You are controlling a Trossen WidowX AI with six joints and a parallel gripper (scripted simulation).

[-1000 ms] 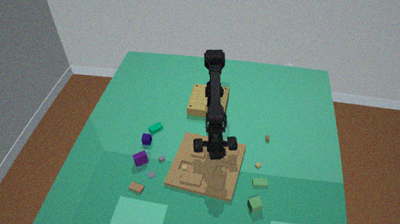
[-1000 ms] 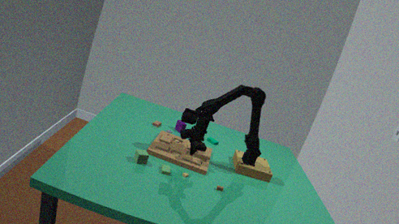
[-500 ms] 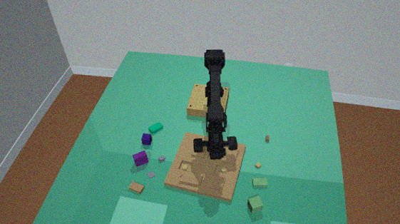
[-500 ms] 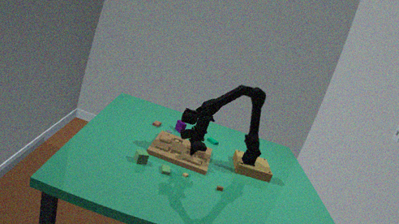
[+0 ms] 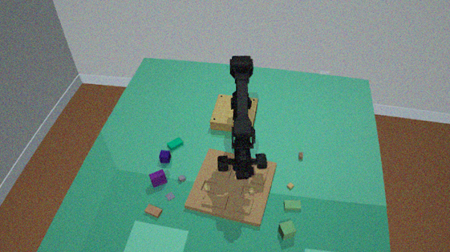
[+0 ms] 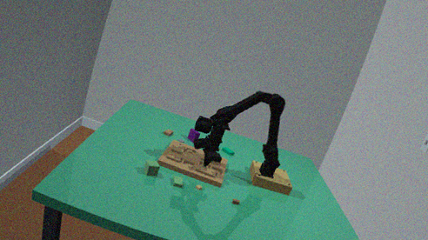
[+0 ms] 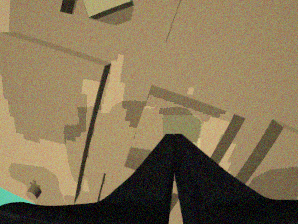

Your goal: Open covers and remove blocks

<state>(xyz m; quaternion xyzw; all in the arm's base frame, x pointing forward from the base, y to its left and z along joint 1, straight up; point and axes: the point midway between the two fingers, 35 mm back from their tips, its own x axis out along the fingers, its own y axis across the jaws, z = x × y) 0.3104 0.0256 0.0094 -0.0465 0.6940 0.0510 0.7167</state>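
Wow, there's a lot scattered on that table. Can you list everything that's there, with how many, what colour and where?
Table: one, green top, dark legs, in a room corner.
Puzzle board: one, tan wood, middle of the table, covers on top.
Purple blocks: two, left of the board, far one, near one.
Teal block: one, far left of the board.
Pale grey-lilac bits: two, small, by the board's left edge.
Orange-brown block: one, near left.
Olive-green blocks: two, right of the board.
Small orange blocks: two, right side.
Base block: one, tan, behind the board.
Arm: one, black.
Claw: one, black, shut, empty, over the board.
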